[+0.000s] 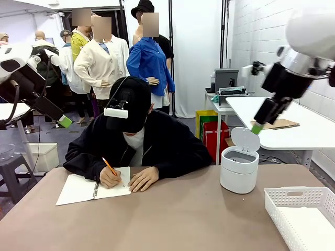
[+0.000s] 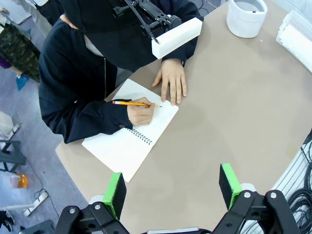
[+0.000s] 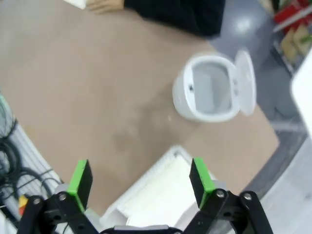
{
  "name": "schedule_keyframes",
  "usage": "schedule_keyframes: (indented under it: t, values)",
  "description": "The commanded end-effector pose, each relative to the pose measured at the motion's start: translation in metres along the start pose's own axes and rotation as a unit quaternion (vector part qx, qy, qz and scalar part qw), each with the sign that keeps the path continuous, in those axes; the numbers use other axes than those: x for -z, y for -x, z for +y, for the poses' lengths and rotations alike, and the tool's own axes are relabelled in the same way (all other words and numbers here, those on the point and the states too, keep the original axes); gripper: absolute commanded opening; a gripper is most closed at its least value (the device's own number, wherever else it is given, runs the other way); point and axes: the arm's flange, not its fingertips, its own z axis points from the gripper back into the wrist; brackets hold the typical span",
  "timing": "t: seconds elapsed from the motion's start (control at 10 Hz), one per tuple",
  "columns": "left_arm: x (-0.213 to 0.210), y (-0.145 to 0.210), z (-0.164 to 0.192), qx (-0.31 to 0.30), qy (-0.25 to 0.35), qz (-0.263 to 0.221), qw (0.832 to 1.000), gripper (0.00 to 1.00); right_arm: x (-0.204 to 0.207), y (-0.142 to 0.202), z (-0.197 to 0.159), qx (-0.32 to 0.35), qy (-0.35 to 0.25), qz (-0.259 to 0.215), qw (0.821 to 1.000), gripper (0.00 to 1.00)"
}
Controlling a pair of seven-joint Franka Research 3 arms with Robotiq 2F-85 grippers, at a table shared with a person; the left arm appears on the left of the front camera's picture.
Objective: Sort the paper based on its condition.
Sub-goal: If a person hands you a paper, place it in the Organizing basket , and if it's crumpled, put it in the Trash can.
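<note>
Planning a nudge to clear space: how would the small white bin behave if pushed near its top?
Likely light: the bin looks like thin plastic and seems empty in the right wrist view. Its lid stands open, upright, so a high push may tip it. On the smooth table a low push would probably slide it.

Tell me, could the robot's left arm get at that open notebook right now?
Probably only partly. The left gripper hangs open above the table with nothing in between, but the person's writing hand rests on the notebook, holding a pencil.
</note>
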Motion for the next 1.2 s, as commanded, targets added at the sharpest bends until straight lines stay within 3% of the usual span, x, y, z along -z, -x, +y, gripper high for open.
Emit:
schedule_keyframes:
  t: [0.0, 0.3, 0.5, 1.1]
  values:
    - [-0.001, 0.0, 0.0, -0.001, -0.002, 0.0, 1.0, 1.0, 0.011, -0.034, 0.01, -0.058, -0.03, -0.075, 0.995, 1.0]
    - [-0.001, 0.0, 0.0, -0.001, -0.002, 0.0, 1.0, 1.0, 0.023, -0.074, 0.031, -0.089, -0.072, -0.142, 0.983, 1.0]
    - [-0.001, 0.0, 0.0, -0.001, -0.002, 0.0, 1.0, 1.0, 0.017, -0.078, 0.04, -0.091, -0.074, -0.179, 0.977, 1.0]
    - [-0.001, 0.0, 0.0, -0.001, -0.002, 0.0, 1.0, 1.0, 0.011, -0.081, 0.047, -0.082, -0.074, -0.162, 0.981, 1.0]
